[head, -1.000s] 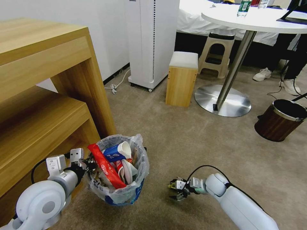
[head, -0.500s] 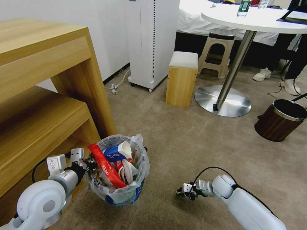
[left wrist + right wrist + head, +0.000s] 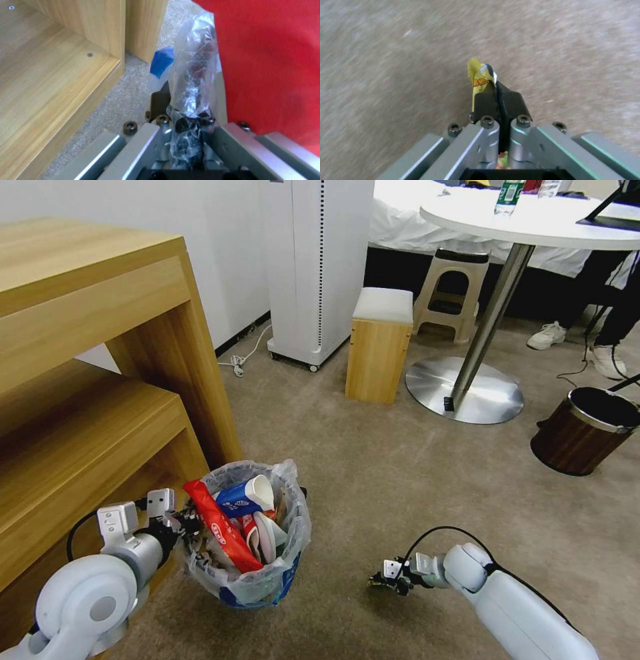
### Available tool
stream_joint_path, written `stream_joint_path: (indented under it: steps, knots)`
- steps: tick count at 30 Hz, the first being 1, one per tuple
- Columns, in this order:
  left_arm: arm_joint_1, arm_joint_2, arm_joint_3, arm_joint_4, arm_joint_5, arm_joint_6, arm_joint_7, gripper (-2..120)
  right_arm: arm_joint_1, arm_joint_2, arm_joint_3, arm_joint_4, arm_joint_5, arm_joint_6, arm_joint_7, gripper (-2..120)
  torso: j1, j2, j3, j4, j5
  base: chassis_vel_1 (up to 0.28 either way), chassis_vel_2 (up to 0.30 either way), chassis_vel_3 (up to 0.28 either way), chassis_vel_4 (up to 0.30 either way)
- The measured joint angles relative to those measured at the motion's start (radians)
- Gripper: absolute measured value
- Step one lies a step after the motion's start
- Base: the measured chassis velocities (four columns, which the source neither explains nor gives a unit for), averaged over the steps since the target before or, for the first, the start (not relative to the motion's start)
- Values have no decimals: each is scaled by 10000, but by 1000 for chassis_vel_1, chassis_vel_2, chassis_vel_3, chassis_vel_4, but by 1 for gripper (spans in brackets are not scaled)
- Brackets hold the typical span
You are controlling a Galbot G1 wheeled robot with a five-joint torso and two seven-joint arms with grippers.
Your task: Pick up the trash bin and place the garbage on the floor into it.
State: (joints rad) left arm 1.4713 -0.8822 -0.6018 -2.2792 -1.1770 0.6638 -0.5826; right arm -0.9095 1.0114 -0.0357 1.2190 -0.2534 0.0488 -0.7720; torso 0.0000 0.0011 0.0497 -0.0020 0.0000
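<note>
I am holding the trash bin (image 3: pixel 247 540) by its rim with the left claw (image 3: pixel 183 527), whose jaws are closed on the rim and its crinkled plastic liner (image 3: pixel 191 82). The bin is sitting low at the foot of the wooden shelf unit (image 3: pixel 100 400), on or just above the floor (image 3: pixel 400 480); I cannot tell which. It is packed with garbage, including a red wrapper (image 3: pixel 220 527) and a blue-white paper cup (image 3: pixel 247 497) standing above the rim.

I am carrying a yellow wrapper (image 3: pixel 480 75) in the right claw (image 3: pixel 387 582), jaws pinched tight on it, low over the carpet to the right of the bin and clear of it.

Risks from this state:
- The wrapper is thin and gripped at one edge. A fast swing could be pulling it free.
- The bin is overfull. A release from too high could be bouncing the wrapper off the pile and back to the floor.
- The left grip is catching slippery liner. Extra load or a knock from the right arm could be tilting the bin.
</note>
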Motion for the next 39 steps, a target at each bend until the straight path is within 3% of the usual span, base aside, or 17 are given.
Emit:
stream_joint_path:
  steps: [7, 9, 13, 18, 20, 24, 39]
  knots:
    - [-2, -7, 4, 2, 4, -5, 8, 1, -94, -151, -26, 938, 1244, -120, 780, 0, 0, 0, 0, 0, 0, 0, 0, 0, 0]
    - [9, 5, -26, -4, -32, -8, 9, 1, -114, -363, 102, 2034, 2493, -278, 1202, 0, 0, 0, 0, 1, -1, 0, 0, 0, 0]
    - [34, 0, -23, -47, -76, -9, 9, 1, 92, -519, 280, 3035, 3710, -236, 1465, 0, 0, 0, 0, 1, -3, 0, 0, 0, 0]
    - [69, -42, 123, -111, -75, -10, -9, 1, 325, -603, 407, 4019, 5189, -97, 1458, 0, 0, 0, 0, 2, -2, 0, 0, 0, 0]
    - [99, -120, 313, -139, -22, -5, -18, 1, 464, -628, 415, 4650, 6541, 86, 1192, 0, 0, 0, 0, 1, 0, 0, 0, 0, 0]
    - [113, -215, 551, -162, 48, 9, -31, 1, 836, -541, 304, 5430, 7877, 570, 825, 0, 0, 0, 0, 1, -1, 0, 0, 0, 0]
    - [127, -218, 665, -114, 26, 44, -36, 1, 1614, -221, -91, 6468, 9663, 1073, 474, 0, 0, 0, 0, 1, -1, 0, 0, 0, 0]
